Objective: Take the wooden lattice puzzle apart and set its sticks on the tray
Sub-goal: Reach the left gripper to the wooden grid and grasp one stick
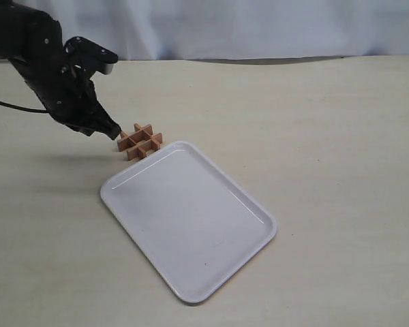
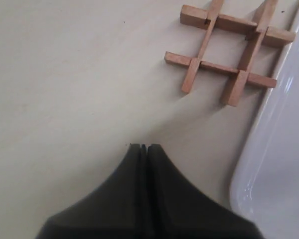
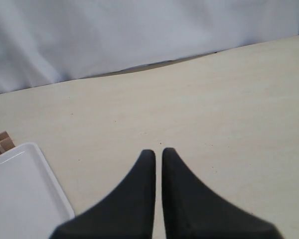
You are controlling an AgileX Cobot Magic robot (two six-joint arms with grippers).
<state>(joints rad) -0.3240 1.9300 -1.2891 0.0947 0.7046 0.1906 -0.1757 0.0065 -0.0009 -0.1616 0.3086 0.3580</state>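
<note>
The wooden lattice puzzle (image 1: 140, 141) lies whole on the table, its four reddish-brown sticks crossed in a hash shape, touching the far left corner of the white tray (image 1: 191, 225). My left gripper (image 1: 113, 129) is shut with nothing in it, its tip just left of the puzzle. In the left wrist view the puzzle (image 2: 229, 52) lies ahead of the shut left gripper (image 2: 143, 147), beside the tray's rim (image 2: 249, 164). My right gripper (image 3: 158, 152) is shut and empty, out of the exterior view. A corner of the puzzle (image 3: 0, 143) and the tray (image 3: 25, 194) show there.
The tray holds nothing. A pale cloth backdrop (image 1: 245, 27) runs along the table's far edge. The left arm's black body (image 1: 41, 61) hangs over the table's far left.
</note>
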